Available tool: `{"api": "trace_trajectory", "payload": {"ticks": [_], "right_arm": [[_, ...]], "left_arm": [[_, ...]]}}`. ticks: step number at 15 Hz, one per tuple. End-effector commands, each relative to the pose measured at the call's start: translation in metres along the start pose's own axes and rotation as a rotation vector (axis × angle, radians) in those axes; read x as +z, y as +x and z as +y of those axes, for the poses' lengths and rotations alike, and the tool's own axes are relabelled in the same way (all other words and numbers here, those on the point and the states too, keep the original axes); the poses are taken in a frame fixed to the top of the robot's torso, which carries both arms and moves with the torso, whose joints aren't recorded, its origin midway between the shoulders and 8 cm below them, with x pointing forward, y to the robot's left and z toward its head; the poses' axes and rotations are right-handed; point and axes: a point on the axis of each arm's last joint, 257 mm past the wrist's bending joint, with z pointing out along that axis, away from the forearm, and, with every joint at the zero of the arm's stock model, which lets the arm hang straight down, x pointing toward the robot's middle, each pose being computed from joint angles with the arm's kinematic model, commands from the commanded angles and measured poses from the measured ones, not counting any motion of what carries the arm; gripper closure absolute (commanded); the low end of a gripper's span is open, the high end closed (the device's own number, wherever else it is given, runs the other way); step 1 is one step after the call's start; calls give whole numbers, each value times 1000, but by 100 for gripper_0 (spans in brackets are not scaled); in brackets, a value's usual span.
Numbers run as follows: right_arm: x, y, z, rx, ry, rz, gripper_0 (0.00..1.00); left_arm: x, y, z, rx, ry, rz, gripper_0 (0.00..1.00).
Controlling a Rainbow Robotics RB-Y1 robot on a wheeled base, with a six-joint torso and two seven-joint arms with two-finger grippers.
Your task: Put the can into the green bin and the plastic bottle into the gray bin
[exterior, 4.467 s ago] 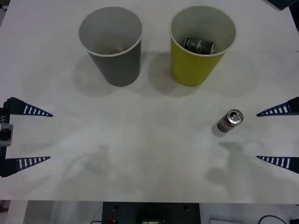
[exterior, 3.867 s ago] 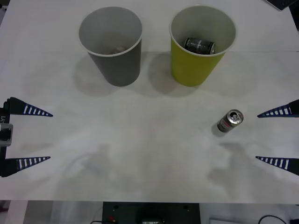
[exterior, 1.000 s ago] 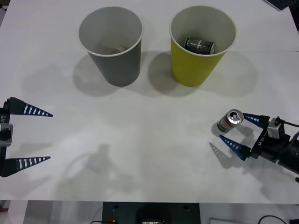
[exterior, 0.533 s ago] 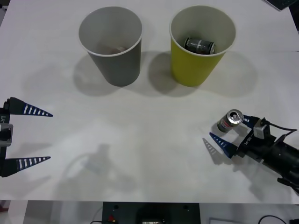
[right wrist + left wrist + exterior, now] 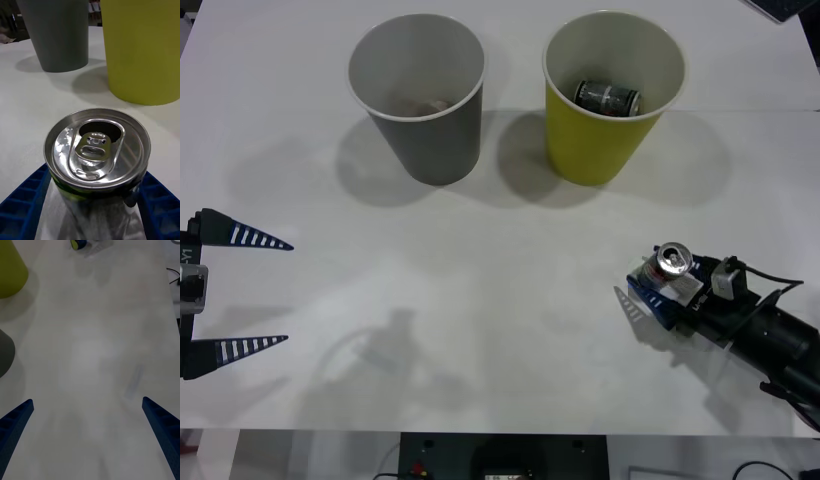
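Note:
The can [image 5: 670, 265] stands on the white table at the right, silver top and pull tab up, close in the right wrist view [image 5: 97, 150]. My right gripper [image 5: 652, 277] is closing on the can, one blue finger [image 5: 22, 202] against each side. Behind it stand the green bin [image 5: 612, 150] [image 5: 142, 52] and, to its left, the gray bin [image 5: 435, 145] [image 5: 56, 33]. The plastic bottle is out of view. Above the table's left edge, my left gripper [image 5: 287, 292] [image 5: 87, 400] is open and holds nothing.
A darker can [image 5: 607, 97] lies on its side inside the green bin. Something pale sits at the bottom of the gray bin, too unclear to name. Bare white table [image 5: 480, 300] stretches between the two arms. The near table edge runs along the bottom.
My right gripper came in from the right edge, spread around the can, and its fingers are now closing on it. The can has shifted slightly. The left arm has not moved.

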Motion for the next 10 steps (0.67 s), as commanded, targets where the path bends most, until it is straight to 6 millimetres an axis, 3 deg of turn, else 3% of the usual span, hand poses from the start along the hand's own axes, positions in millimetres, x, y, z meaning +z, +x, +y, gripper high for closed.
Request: {"api": "trace_trajectory", "payload": {"ticks": [1, 10], "right_arm": [[0, -1, 1, -8, -4, -3, 100], [-4, -9, 2, -1, -23, -28, 100]], "left_arm": [[0, 0, 0, 0, 0, 0, 0], [0, 0, 0, 0, 0, 0, 0]]}}
